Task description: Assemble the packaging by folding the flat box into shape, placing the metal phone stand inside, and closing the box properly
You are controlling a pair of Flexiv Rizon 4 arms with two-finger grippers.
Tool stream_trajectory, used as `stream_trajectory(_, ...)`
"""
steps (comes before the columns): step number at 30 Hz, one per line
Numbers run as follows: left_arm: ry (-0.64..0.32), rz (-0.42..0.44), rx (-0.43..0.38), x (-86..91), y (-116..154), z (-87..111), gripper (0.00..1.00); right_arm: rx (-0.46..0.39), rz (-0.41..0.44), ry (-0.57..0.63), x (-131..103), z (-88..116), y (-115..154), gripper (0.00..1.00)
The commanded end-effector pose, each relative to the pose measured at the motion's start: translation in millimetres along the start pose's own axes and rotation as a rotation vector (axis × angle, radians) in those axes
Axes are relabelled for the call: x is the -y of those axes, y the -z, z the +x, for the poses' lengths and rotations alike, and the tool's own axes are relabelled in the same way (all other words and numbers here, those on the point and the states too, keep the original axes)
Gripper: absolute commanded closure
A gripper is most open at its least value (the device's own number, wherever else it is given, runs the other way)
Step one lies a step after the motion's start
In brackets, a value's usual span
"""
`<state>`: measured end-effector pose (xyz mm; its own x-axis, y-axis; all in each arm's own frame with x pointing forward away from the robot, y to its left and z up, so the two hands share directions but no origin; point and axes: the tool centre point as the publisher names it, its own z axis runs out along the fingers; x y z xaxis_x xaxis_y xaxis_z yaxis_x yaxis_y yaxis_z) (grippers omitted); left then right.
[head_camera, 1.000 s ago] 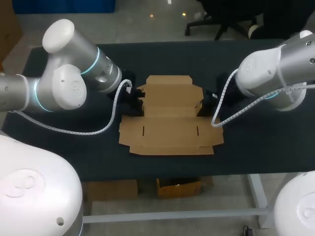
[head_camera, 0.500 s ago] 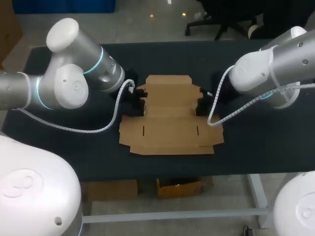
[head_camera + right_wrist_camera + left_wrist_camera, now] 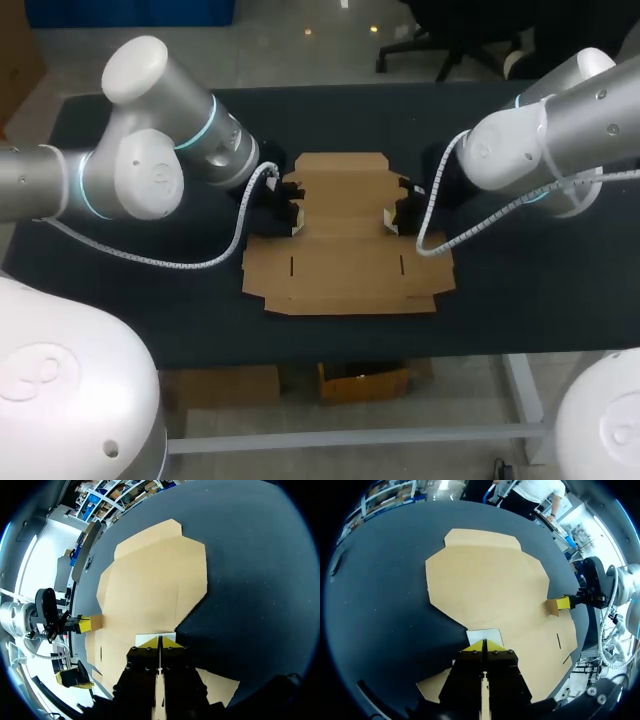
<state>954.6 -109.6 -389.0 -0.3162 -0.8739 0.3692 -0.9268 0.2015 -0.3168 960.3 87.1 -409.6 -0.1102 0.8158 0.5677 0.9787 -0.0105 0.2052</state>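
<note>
**Both side flaps tipped up, rest of the box still flat**

Since 1 second back, both arms have slid in toward the middle, and the 2 small flaps that lay flat are now tipped up.

Head view: the box (image 3: 345, 268) lies unfolded in the middle of the table (image 3: 520, 300), long axis running far edge to near edge. The left gripper (image 3: 292, 214) is at its left edge and the right gripper (image 3: 392, 214) at its right, facing each other across the crease between the 2 big panels. The metal phone stand doesn't show in any view.

Left wrist view: tips pressed together with nothing between them, and the left side flap (image 3: 483, 635) right ahead, touching as far as I can tell.

Right wrist view: mirror image. Tips pressed together, right side flap (image 3: 154, 636) just ahead.

So each flap lies inward from its own gripper. My guess is the next push goes straight ahead along that crease, each arm on its near flap.
</note>
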Motion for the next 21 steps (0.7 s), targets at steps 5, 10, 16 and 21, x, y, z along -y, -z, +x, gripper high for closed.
stream_trajectory(5, 0.001, -0.007, 0.009, 1.7, -4.9, 3.4, 1.0, 0.009, 0.004, 0.004, -0.9, 3.9, -3.2, 1.0)
stream_trajectory(10, 0.001, -0.005, 0.014, 1.4, -6.5, 5.3, 1.0, 0.019, 0.009, 0.004, -1.6, 5.2, -5.4, 1.0)
stream_trajectory(16, -0.001, -0.01, 0.017, 2.6, -11.7, 7.4, 1.0, 0.027, 0.017, 0.0, -1.4, 5.3, -9.0, 1.0)
stream_trajectory(21, -0.002, -0.019, 0.026, 4.2, -19.1, 9.3, 1.0, 0.031, 0.021, -0.004, -2.2, 4.5, -10.9, 1.0)
